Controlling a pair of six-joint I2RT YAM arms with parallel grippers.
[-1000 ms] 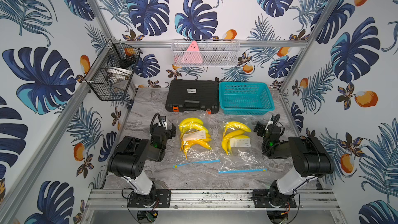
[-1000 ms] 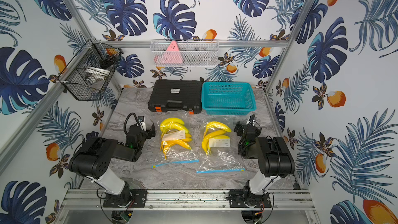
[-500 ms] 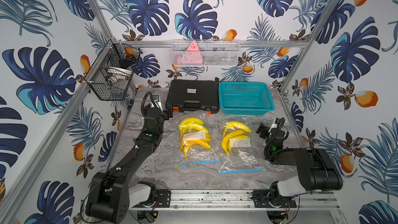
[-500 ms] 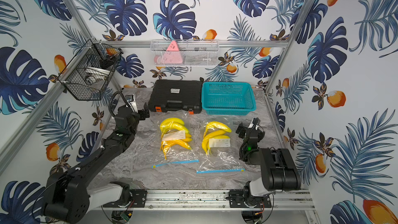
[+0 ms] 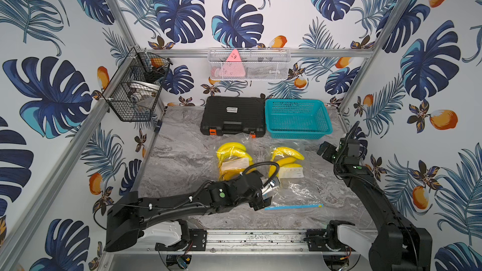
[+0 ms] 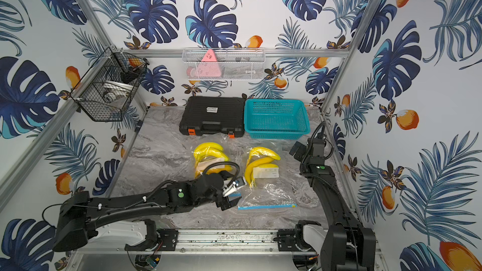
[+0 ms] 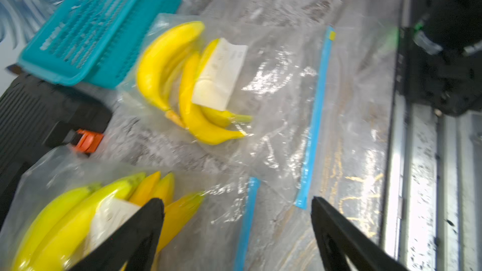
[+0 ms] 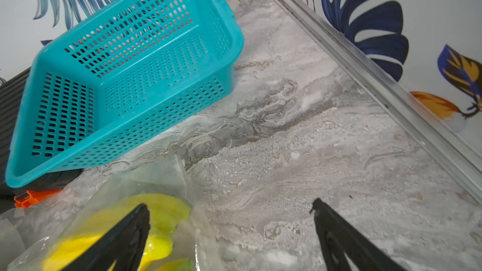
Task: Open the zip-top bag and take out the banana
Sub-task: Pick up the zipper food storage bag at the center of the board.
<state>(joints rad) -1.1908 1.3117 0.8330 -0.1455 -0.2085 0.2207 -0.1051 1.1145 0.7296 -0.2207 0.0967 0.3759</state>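
Two clear zip-top bags lie side by side on the marble table, each holding yellow bananas and a white label. In both top views my left arm covers the near end of the left bag [image 5: 232, 157], and my left gripper [image 5: 263, 196] hangs open by the corner of the right bag [image 5: 292, 186]. In the left wrist view the left gripper [image 7: 237, 204] has nothing between its fingers. The left bag's blue zip strip [image 7: 247, 217] runs under the gap, the right bag's strip [image 7: 315, 116] lies further off. My right gripper [image 5: 326, 151] stands open and empty beside the right bag's bananas [image 8: 156, 217].
A teal basket [image 5: 296, 118] and a black case [image 5: 233, 114] stand at the back of the table. A black wire basket [image 5: 135, 95] hangs on the left wall and a white mesh shelf [image 5: 249, 63] on the back wall. An aluminium rail [image 5: 255, 238] runs along the front edge.
My left arm has swung from the left side of the table across to the front middle, over the left bag's near end. The right gripper has shifted slightly toward the back.
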